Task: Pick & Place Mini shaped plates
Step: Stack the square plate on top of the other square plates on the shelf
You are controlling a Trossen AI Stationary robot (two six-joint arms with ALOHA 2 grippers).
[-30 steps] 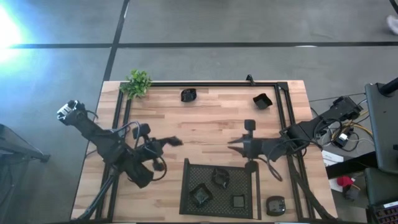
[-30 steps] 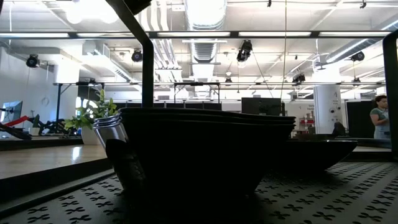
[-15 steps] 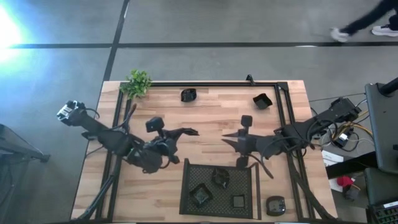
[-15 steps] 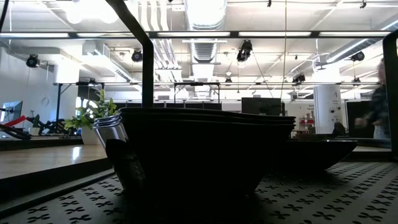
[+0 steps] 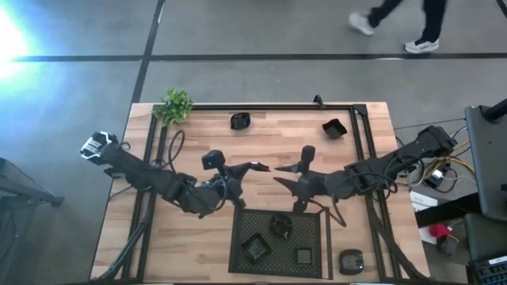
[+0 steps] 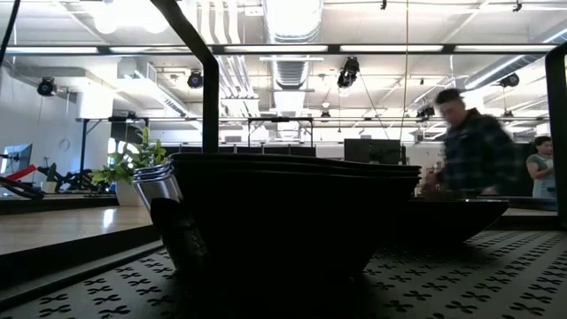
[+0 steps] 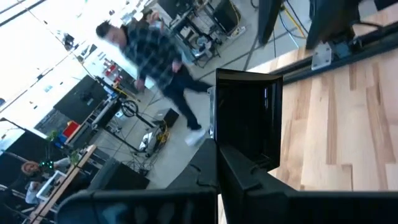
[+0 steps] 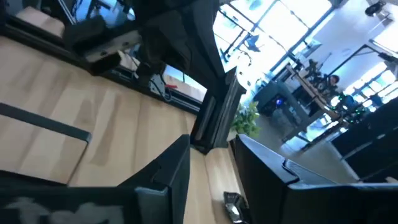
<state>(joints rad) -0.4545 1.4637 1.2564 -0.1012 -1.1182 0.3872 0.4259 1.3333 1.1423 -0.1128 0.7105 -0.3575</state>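
— Where were the mini shaped plates?

— Three lay inside the black mesh tray [image 5: 238,237] at the near edge of the wooden table [image 5: 269,146]: one [image 5: 255,248] toward its left, one [image 5: 280,226] nearer the middle, one [image 5: 303,256] to the right. Two more sat along the far edge, a rounded dish [image 5: 239,121] and an angular dish [image 5: 334,128], and another plate [image 5: 350,260] lay just outside the tray's right corner.

— And the arms?

— Both reached toward the middle of the table, just beyond the tray. The left gripper [image 5: 260,167] and the right gripper [image 5: 283,176] faced each other, near but apart. The left was shut and the right partly open, with nothing between their fingers.

— Anything else?

— A small green plant [image 5: 176,105] stood at the far left corner, and a person [image 6: 476,155] in a plaid shirt was beyond the table.
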